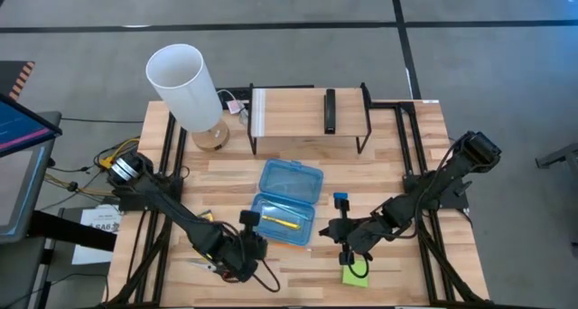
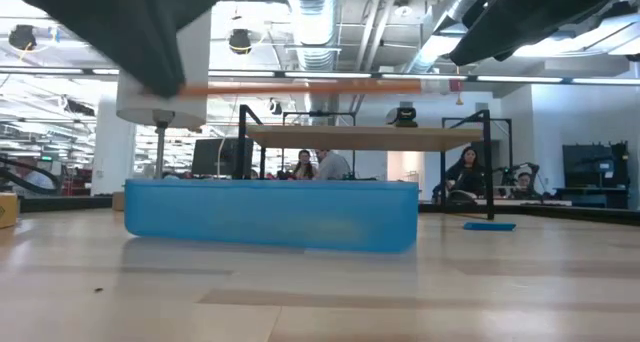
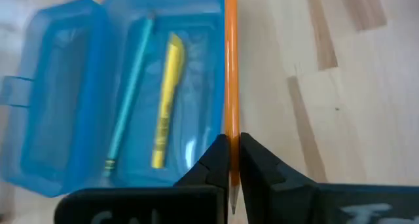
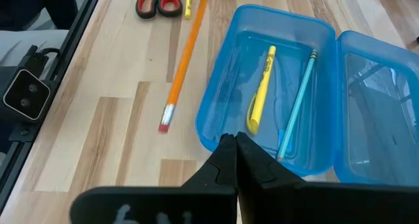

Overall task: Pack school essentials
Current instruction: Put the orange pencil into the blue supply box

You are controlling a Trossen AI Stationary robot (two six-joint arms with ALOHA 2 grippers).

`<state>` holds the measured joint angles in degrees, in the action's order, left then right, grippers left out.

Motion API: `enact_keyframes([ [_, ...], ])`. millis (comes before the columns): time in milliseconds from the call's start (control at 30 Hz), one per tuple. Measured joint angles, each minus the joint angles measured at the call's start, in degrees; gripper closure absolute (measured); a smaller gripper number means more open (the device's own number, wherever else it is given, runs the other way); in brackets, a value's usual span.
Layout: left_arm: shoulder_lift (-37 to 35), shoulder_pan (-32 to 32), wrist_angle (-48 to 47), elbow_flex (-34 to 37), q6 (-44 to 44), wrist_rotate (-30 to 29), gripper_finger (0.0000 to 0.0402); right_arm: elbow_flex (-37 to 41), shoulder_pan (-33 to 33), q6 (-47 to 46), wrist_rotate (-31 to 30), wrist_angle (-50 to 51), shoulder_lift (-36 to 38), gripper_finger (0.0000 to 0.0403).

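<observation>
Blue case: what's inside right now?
The open blue case holds a yellow marker and a teal pencil, lying side by side. The lid half looks empty. The orange pencil is outside, clamped in the left gripper.

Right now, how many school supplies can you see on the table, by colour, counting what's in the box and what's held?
Orange: 1, the pencil shut in the left claw
Yellow: at least 2, the marker in the blue box and one by the scissors
Teal: 1, the pencil in the box
Red: 1, the scissors
Blue: 1, the eraser
Lime green: 1, the sticky notes
Total: at least 7
</observation>
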<state>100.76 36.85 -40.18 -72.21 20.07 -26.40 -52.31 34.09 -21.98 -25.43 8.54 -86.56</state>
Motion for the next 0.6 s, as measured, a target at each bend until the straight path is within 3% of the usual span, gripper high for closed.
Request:
enact_keyframes([
  [200, -3.9, -5.9, 2.6, 6.5, -2.9, 4.1, 0.0401, 0.0, 0.0, 0.2, 0.0, 0.0, 0.0, 0.0392],
  [400, -4.1, -11.5, 14.4, 14.0, -6.7, 10.9, 0.0401, 0.0, 0.0, 0.1, 0.0, 0.0, 0.0, 0.0392],
  [600, -4.1, -13.6, 16.3, 16.3, -6.4, 11.0, 0.0394, 0.0, 0.0, 0.1, 0.0, 0.0, 0.0, 0.0391],
])
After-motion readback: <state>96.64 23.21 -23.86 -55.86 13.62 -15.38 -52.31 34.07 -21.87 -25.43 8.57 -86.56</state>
